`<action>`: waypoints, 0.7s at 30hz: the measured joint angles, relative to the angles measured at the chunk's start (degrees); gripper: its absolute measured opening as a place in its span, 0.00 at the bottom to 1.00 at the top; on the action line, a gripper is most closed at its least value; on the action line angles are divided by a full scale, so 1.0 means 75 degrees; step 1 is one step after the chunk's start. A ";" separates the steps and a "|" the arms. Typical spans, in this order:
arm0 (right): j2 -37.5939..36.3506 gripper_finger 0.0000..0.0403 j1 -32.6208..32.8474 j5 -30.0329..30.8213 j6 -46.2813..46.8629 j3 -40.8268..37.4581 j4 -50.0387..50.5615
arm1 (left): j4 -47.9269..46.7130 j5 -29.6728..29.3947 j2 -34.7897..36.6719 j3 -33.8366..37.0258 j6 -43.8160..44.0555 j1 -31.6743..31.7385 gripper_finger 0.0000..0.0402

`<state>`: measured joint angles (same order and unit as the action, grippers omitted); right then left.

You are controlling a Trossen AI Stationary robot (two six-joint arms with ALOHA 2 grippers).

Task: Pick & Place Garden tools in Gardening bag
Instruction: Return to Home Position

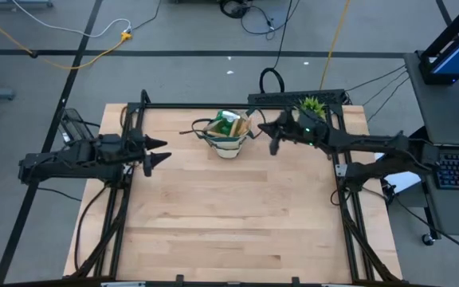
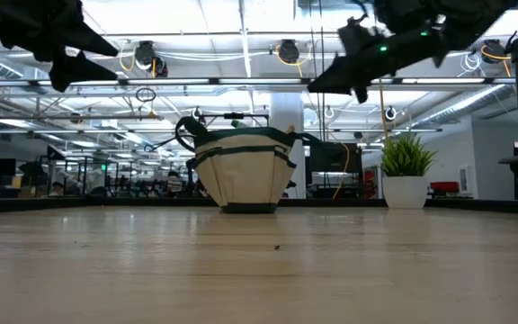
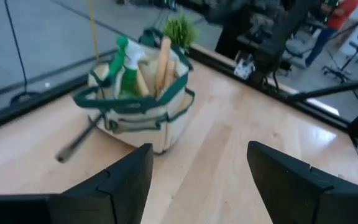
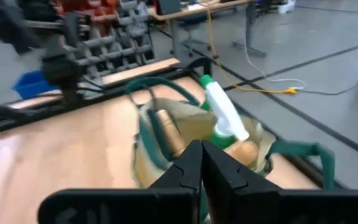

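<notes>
Now, gardening bag between spread-open left tool and clenched, empty right tool, both aloft.

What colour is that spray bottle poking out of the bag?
The spray bottle is green and white; the right wrist view shows it best.

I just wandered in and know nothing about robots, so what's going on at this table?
Two robot arms are on a job of packing garden tools into the gardening bag at the back of the table. A green spray bottle and wooden tool handles stick out of it. Both arms hover empty: the left gripper open to the bag's left, the right gripper shut near its right side. A potted plant stands behind.
</notes>
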<state>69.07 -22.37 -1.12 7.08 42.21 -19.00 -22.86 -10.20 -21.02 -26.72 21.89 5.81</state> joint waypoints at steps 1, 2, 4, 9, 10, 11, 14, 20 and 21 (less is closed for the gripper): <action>-0.0204 0.00 0.0000 -0.0124 0.0086 -0.0211 -0.0048 | -0.0086 -0.0113 0.0162 -0.0003 -0.0037 -0.0043 0.66; -0.0427 0.00 0.0003 -0.0218 0.0168 -0.0405 -0.0160 | -0.0228 -0.0246 0.0307 -0.0006 -0.0049 -0.0083 0.66; -0.0879 0.00 0.0000 -0.0263 0.0339 -0.0885 -0.0512 | -0.0498 -0.0469 0.0572 -0.0006 -0.0046 -0.0157 0.66; -0.2093 0.00 0.0000 -0.0267 0.0621 -0.2032 -0.1235 | -0.0586 -0.0853 0.1053 0.0196 -0.0016 -0.0326 0.66; -0.2321 0.00 0.0000 -0.0268 0.0678 -0.2205 -0.1303 | -0.0451 -0.0861 0.1164 0.0365 0.0036 -0.0357 0.66; -0.2580 0.00 0.0000 -0.0266 0.0742 -0.2384 -0.1312 | -0.0277 -0.0859 0.1276 0.0566 0.0106 -0.0392 0.66; -0.3265 0.00 0.0000 -0.0283 0.0944 -0.2869 -0.1259 | 0.0315 -0.0853 0.1570 0.1203 0.0381 -0.0491 0.66; -0.4365 0.00 0.0000 -0.0503 0.1132 -0.3705 -0.1262 | 0.0889 -0.0659 0.1921 0.1912 0.0495 -0.0697 0.66; -0.4529 0.00 0.0000 -0.0580 0.1118 -0.3822 -0.1265 | 0.0892 -0.0685 0.1936 0.2002 0.0495 -0.0718 0.66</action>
<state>35.11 -22.37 -5.47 15.47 13.54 -28.49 -16.17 -15.34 -6.50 -11.70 25.61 0.43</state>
